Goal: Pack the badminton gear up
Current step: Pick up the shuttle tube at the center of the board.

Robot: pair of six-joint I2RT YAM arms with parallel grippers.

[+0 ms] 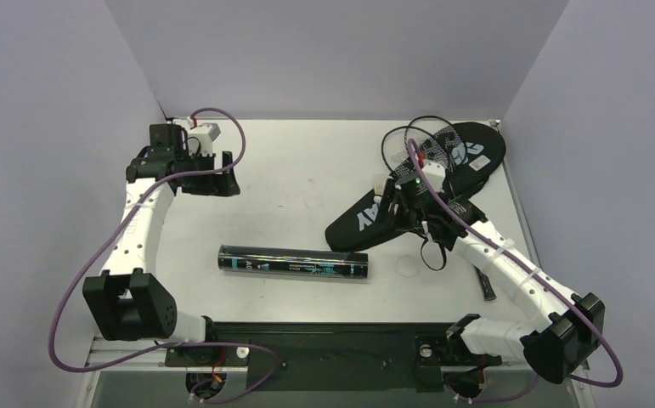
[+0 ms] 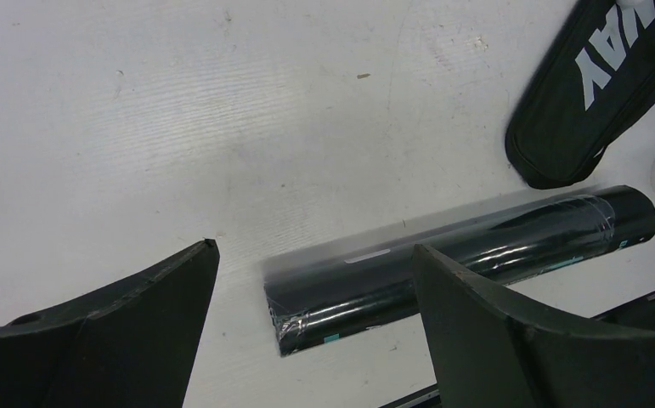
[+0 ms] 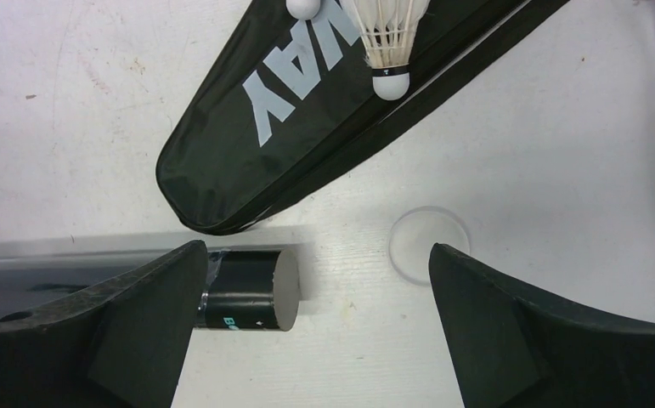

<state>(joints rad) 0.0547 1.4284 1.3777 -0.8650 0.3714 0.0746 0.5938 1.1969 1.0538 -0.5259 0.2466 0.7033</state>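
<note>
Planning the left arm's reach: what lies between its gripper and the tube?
Only bare table between the left gripper and tube, seen in the top view.

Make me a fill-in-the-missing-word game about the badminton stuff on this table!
1. The long black teal-printed tube lies on its ____ on the white table.
2. ____ thin black rackets lie at the wide end of the black racket-shaped bag.
3. The white feather shuttlecock rests on top of the ____.
4. The left tool and right tool both stand ____, holding nothing.

Missing words: side; two; bag; open.
</note>
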